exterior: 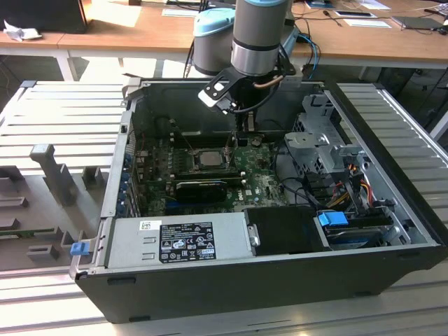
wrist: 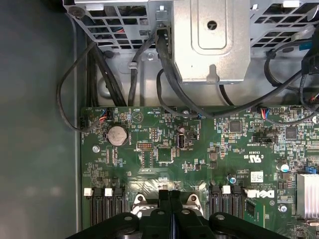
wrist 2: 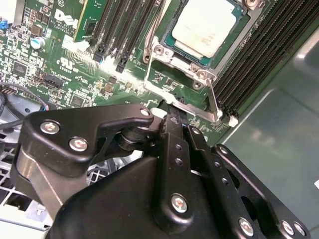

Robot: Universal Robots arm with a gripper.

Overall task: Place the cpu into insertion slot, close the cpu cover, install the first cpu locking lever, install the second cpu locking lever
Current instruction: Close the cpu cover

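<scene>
In the second wrist view the cpu (wrist 2: 205, 26), a flat square with a pale silver top, lies seated in the insertion slot (wrist 2: 175, 63). The silver cpu cover (wrist 2: 242, 24) stands open, raised off the chip at the socket's end. A thin wire locking lever (wrist 2: 214, 97) runs along the socket's side toward my gripper (wrist 2: 180, 123). The black fingers are shut together just off the socket's end, by the raised cover's free edge. In the exterior view the gripper (exterior: 243, 131) hangs inside the case just beyond the cpu (exterior: 208, 158). The first wrist view has the shut fingers (wrist: 169, 196) over the green motherboard (wrist: 164, 154).
The open black computer case (exterior: 280, 280) lies on a slatted grey table. A power supply (exterior: 178, 241) fills its near side. A metal drive cage (exterior: 323, 143) with cables stands at the exterior view's right. Long black memory slots (wrist 2: 254, 59) flank the socket.
</scene>
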